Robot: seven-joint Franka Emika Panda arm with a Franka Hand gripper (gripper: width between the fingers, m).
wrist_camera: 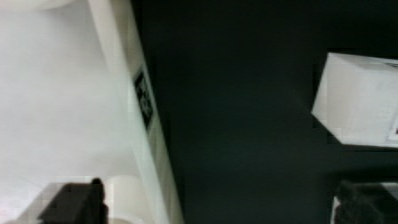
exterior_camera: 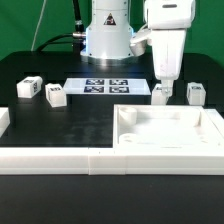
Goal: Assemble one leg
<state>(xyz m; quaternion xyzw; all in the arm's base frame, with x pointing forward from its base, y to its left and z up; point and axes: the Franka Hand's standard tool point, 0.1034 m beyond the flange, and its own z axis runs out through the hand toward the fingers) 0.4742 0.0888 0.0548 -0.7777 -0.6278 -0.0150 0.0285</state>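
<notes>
At about nine o'clock on the black table in the exterior view lies a far-left leg. A second leg is near it at four o'clock, and the two are apart. The marker board lies flat toward twelve o'clock of the table's middle, in front of the robot base. At about two o'clock the gripper points straight down over the leg, which lies on its side on the table just past the board's edge. This view does not show whether the fingertips touch it. In the wrist view the fingers are spread wide with black table and the edge of the white panel between them, gripping nothing. A white block lies outside that gap, ahead of one finger, and a broad white surface lies beyond the other. A fourth leg lies just beside the leg at its three o'clock, not touching it. The large white tray panel lies at five o'clock, near both legs. A low white wall runs along the table's six o'clock edge.
</notes>
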